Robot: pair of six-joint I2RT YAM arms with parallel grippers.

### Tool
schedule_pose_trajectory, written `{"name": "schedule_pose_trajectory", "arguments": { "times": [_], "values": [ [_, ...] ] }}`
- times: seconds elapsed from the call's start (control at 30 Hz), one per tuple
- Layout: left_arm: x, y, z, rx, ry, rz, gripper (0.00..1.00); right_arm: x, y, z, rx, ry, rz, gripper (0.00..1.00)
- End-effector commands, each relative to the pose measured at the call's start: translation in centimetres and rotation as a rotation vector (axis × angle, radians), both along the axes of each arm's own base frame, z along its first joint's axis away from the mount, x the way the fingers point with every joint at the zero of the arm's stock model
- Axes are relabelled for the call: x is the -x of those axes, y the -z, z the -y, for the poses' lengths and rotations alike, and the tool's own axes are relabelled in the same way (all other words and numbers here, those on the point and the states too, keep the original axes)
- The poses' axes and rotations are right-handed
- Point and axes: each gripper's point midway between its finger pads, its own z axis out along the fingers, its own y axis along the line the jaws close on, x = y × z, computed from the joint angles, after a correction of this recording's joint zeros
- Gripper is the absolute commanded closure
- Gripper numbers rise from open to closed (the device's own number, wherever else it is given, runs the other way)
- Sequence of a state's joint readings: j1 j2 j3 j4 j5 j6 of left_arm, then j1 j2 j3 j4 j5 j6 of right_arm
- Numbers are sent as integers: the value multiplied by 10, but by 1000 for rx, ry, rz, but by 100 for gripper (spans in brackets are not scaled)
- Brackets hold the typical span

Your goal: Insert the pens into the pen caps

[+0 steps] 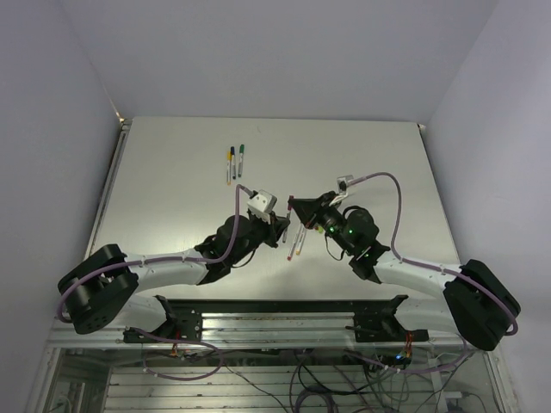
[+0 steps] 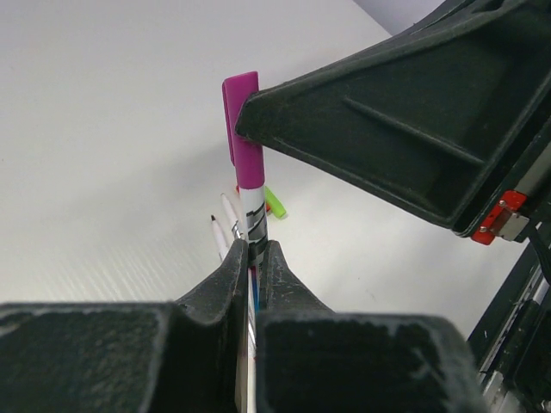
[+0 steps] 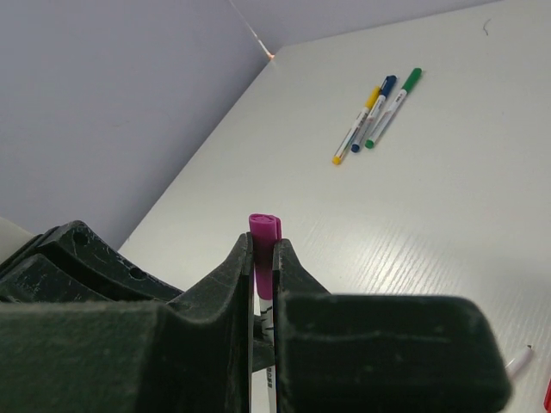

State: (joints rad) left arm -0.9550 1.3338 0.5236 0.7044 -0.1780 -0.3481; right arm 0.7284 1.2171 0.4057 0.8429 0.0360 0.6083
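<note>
A grey-white pen (image 2: 252, 217) is clamped between the fingers of the left tool (image 2: 255, 251), which are closed on its printed shaft. A magenta cap (image 2: 244, 129) is seated over the pen's free end. This cap is gripped from the side by the right tool (image 3: 263, 251), whose fingers are pressed together on it; in the right wrist view only the cap's rounded top is left showing beyond them. The two tools are brought tip to tip over the middle of the bench (image 1: 172, 198), and the pen and cap are held between them, off the surface.

Just to the near side of the tools, two loose pens (image 1: 296, 243) are laid side by side on the bench, uncapped; a thin tip is seen on one in the left wrist view. A small lime-green piece (image 2: 275, 203) is seen lying beside them. Whether it is a cap or the end of a pen cannot be told.

Well apart from these, toward the far side of the bench and left of centre, three capped pens (image 1: 234, 162) are laid close together and almost parallel, with yellow, dark blue and green caps.
</note>
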Motion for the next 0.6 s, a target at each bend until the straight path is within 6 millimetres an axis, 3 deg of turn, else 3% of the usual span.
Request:
{"name": "schedule_pose_trajectory", "arguments": {
  "times": [0.0, 0.17, 0.33, 0.57],
  "values": [
    [-25, -150, -5, 356, -112, 291, 93, 55, 94, -15, 209, -194, -255, 100],
    [-25, -131, -4, 312, -106, 253, 93, 41, 79, -15, 196, -134, -220, 100],
    [-25, -91, -5, 243, -114, 183, 93, 18, 40, -18, 203, -70, -133, 71],
    [-26, -27, -10, 114, -137, 88, 93, -2, -17, 3, 201, 77, -26, 66]
  ]
}}
